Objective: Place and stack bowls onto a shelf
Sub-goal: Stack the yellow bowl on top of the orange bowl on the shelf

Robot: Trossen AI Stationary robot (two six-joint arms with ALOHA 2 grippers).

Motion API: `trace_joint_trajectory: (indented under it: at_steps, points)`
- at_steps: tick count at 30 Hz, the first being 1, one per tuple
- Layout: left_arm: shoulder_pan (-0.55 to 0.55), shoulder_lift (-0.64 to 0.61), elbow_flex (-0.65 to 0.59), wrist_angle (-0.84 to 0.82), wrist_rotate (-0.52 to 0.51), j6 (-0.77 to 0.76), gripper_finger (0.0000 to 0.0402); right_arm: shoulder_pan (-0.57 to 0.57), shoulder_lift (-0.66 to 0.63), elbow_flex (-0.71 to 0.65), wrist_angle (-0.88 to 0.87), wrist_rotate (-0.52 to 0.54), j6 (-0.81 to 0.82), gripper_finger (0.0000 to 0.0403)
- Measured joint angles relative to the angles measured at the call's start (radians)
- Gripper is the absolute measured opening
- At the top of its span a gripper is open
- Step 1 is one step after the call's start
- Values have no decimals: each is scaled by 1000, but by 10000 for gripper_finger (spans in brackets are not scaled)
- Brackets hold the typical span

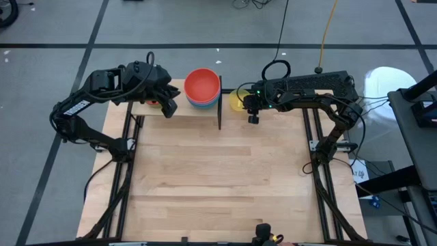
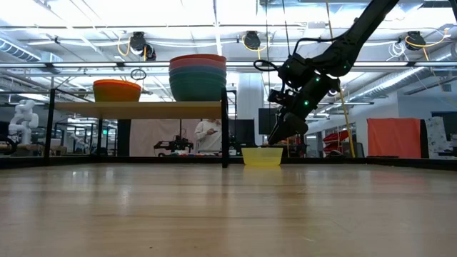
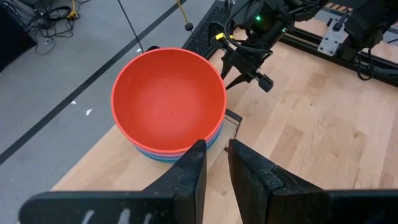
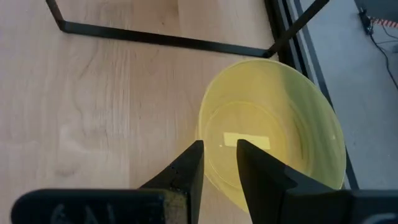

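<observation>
On the shelf (image 2: 143, 109) at the table's far edge stand an orange bowl (image 2: 116, 91) and a stack of bowls (image 1: 202, 87) with a red one on top (image 3: 168, 99). Each rests on its base on the plank. My left gripper (image 3: 214, 155) hovers open above the shelf, just left of the stack (image 1: 169, 108), with nothing between its fingers. A yellow bowl (image 4: 273, 130) sits on the table just right of the shelf's black end bar (image 1: 220, 113). My right gripper (image 4: 219, 155) is open at the bowl's rim, slanting down (image 2: 275, 143). My right gripper has one finger (image 4: 189, 165) outside and the other (image 4: 252, 165) inside the yellow bowl, astride its rim (image 4: 206, 163) on the bowl's near right side. It comes slanting down from the right. Whether either finger touches the wall I cannot tell. The bowl sits on the table.
The shelf's black foot bar (image 4: 161, 37) lies on the table beside the yellow bowl. Black frame rails (image 1: 317, 150) run along both table sides. The wooden tabletop (image 1: 218, 178) stretches bare toward the near edge. A person (image 2: 208, 135) stands in the room behind.
</observation>
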Motion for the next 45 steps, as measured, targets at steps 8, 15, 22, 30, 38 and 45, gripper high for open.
trace_joint_trajectory:
  at_steps: [8, 15, 22, 30, 38, 45]
  points:
    - [0, 0, 0, 0, 0, 0, 74, 0, 0, 0, 0, -43, 16, 89]
    - [0, 0, 0, 0, 0, 0, 74, -1, 0, 0, 0, -55, 13, 89]
    - [0, 0, 0, 0, 0, 0, 74, -5, 0, 0, 0, -55, 13, 89]
    - [0, 0, 0, 0, 0, 0, 74, -4, 84, 8, 0, -47, 20, 89]
    - [0, 0, 0, 0, 0, 0, 74, 0, 129, 93, -3, 21, -8, 89]
    - [0, 0, 0, 0, 0, -1, 74, -3, 155, 138, -16, -43, 4, 70]
